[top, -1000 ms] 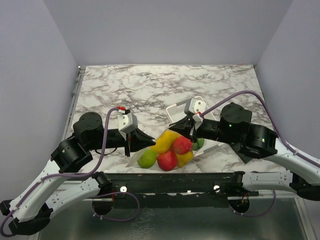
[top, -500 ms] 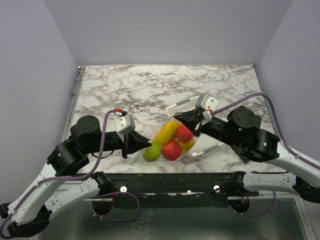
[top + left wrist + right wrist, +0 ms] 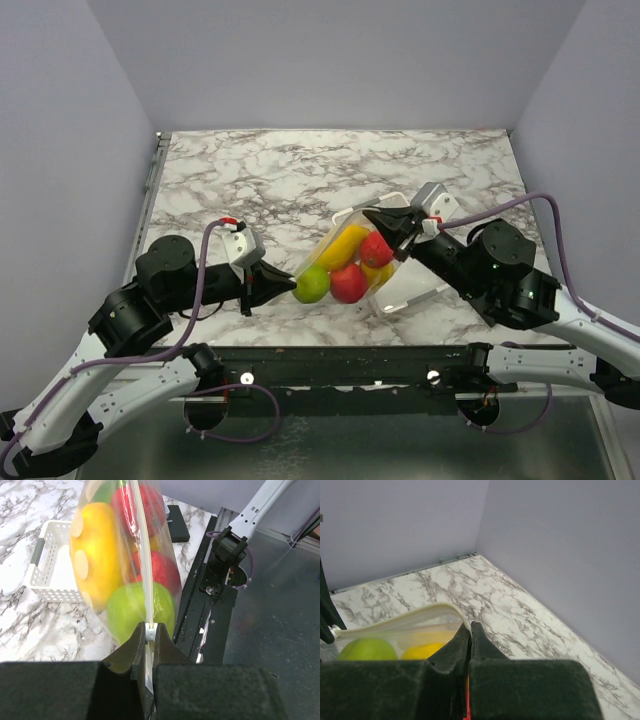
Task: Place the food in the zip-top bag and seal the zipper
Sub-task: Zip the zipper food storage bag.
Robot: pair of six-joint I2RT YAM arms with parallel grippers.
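Aloft over the marble tabletop (image 3: 300,170), the zip-top bag (image 3: 322,262) hangs stretched between two arms, the food (image 3: 348,284) bunched inside and a white basket (image 3: 415,292) below it to the right. The left end effector (image 3: 149,630) is clamped on the near-left end of the zipper (image 3: 141,555) and the right end effector (image 3: 470,627) is pinched closed on its far-right end, so the strip's long axis runs diagonally between them. Any sealing pass would likely follow that line, neither arm nearer; whether the strip is already pressed shut cannot be told.
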